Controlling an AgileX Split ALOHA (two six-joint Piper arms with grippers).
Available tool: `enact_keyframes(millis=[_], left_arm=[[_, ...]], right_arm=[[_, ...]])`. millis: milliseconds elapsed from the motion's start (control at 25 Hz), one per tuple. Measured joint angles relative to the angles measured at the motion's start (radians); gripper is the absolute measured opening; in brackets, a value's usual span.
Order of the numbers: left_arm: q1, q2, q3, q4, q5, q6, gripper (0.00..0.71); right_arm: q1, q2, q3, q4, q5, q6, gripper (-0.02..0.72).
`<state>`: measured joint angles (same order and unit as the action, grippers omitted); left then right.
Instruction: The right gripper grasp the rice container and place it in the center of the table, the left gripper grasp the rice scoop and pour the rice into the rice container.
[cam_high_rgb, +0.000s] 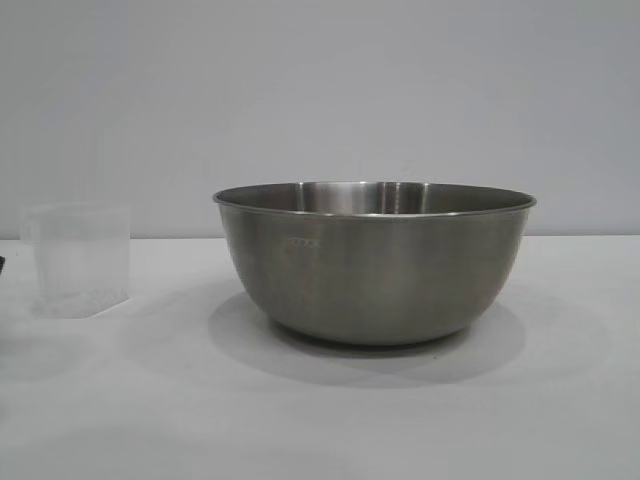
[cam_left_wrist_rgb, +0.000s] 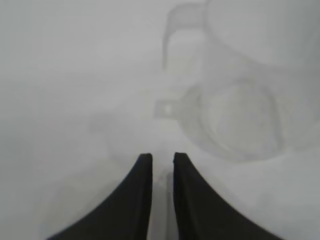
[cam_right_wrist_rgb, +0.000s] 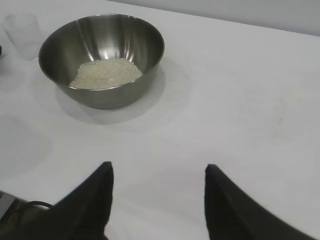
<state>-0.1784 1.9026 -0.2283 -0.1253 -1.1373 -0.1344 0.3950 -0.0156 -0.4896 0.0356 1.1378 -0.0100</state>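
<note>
Standing upright on the table (cam_high_rgb: 300, 420), the rice scoop (cam_left_wrist_rgb: 235, 120) lies just beyond the left pincer (cam_left_wrist_rgb: 163, 159), whose tips are slightly apart.

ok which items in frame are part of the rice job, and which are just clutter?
Job items:
- rice container, on the table
- rice, inside the container
- rice scoop, upright beside the container
- left gripper, near the scoop, holding nothing
- right gripper, open, well back from the container

Clutter:
- nothing visible
</note>
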Motion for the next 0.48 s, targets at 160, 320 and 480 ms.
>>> enact_keyframes(millis=[160, 320, 480], left_arm=[[0.0, -0.172, 0.025, 0.052, 0.004, -0.017, 0.092], [0.0, -0.394, 0.027, 0.116, 0.189, -0.016, 0.092], [0.0, -0.705, 0.035, 0.176, 0.528, -0.005, 0.092]], right_arm=[[0.0, 0.0, 0.0, 0.0, 0.0, 0.0, 0.391], [0.0, 0.0, 0.0, 0.0, 0.0, 0.0, 0.391], [0.0, 0.0, 0.0, 0.0, 0.0, 0.0, 0.391]])
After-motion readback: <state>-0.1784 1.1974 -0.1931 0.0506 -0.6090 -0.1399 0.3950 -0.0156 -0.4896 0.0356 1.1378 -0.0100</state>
